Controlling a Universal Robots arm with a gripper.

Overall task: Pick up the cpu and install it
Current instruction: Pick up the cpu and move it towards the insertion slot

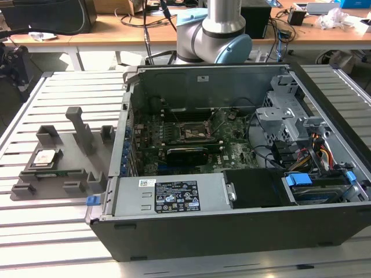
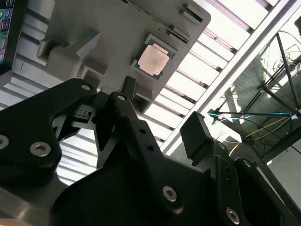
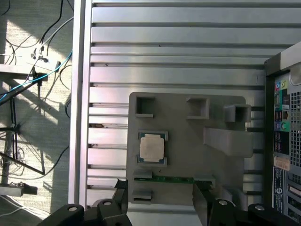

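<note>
The cpu (image 1: 45, 157) is a small silvery square chip lying flat in a recess of the grey plastic fixture (image 1: 69, 171), at the exterior view's left on the slatted table. In both wrist views it shows from above (image 3: 152, 148) (image 2: 153, 60). My gripper (image 3: 160, 200) (image 2: 162, 110) hangs well above the fixture (image 3: 188, 141), open, with nothing between its black fingers (image 3: 121, 188). The cpu lies apart from them, a little off the gap's line. Inside the open computer case (image 1: 232, 231), the dark metal-framed socket (image 1: 194, 132) sits on the motherboard.
A green memory stick (image 3: 164, 179) lies in a fixture slot beside the cpu. Upright posts (image 1: 81, 127) rise from the fixture. The case wall (image 3: 282, 141) stands close by the fixture. Cables (image 3: 33, 75) trail on the floor beyond the table edge.
</note>
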